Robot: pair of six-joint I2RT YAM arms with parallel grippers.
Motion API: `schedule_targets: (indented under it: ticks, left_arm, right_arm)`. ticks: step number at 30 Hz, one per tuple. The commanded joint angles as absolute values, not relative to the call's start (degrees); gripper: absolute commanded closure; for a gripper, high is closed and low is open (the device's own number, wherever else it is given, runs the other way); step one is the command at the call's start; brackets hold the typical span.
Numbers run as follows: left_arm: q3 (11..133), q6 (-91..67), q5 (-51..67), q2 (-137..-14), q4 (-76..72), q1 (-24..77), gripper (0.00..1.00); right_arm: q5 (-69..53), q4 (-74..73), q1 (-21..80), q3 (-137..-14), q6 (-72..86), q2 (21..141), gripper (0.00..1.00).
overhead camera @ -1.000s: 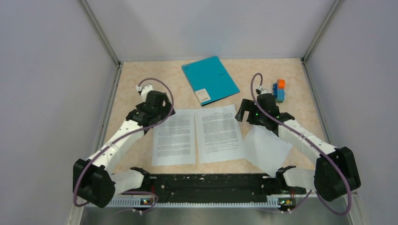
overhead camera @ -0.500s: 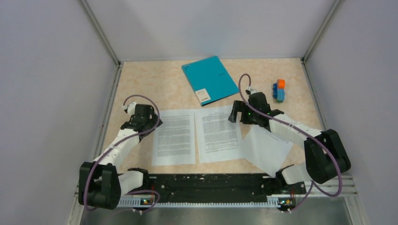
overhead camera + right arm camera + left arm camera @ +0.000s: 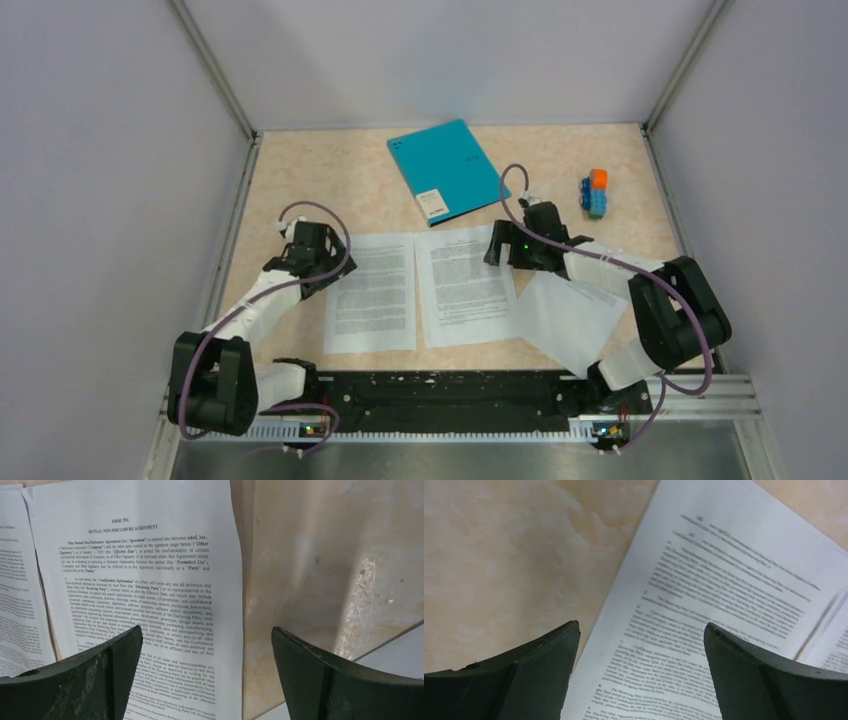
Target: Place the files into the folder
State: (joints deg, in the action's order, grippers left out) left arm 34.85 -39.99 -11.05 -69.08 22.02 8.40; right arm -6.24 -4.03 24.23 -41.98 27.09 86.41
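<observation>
Teal folder (image 3: 447, 170) closed, 12 o'clock. L fingers (image 3: 514, 680), R fingers (image 3: 75, 680) spread, empty. Risk: floppy files (image 3: 465, 285) crease if pinched.

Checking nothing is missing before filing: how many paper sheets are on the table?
3. One printed sheet lies left of centre, a second beside it at centre, the third skewed at the right, partly under the right arm. Others could be hidden beneath them.
</observation>
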Motion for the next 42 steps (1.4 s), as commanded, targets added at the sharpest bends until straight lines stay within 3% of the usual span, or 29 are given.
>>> schedule_targets:
  ticks: [1,6,15,33,42]
  left_arm:
    - [39.91,-36.83,-5.62,-65.68,23.35,12.82,0.02]
    - [43.14,-42.89,-4.79,-68.83,22.88,25.96,0.02]
    - [48.93,-46.78,-2.87,-83.49,15.84,39.41,0.14]
    - [51.87,-45.13,2.07,-93.04,13.0,42.28,0.26]
    - [49.59,-41.49,-6.74,-91.84,21.79,40.19,0.25]
  right_arm:
    - [-6.42,-1.19,25.53,-41.14,28.42,87.43,0.01]
    - [-4.16,-1.14,27.75,-40.62,29.83,88.77,0.01]
    - [-3.46,-1.37,27.91,-39.38,30.73,88.54,0.01]
    - [-4.21,-1.23,27.88,-37.28,30.99,87.13,0.01]
    - [-4.47,-1.32,27.86,-36.93,30.78,87.24,0.01]
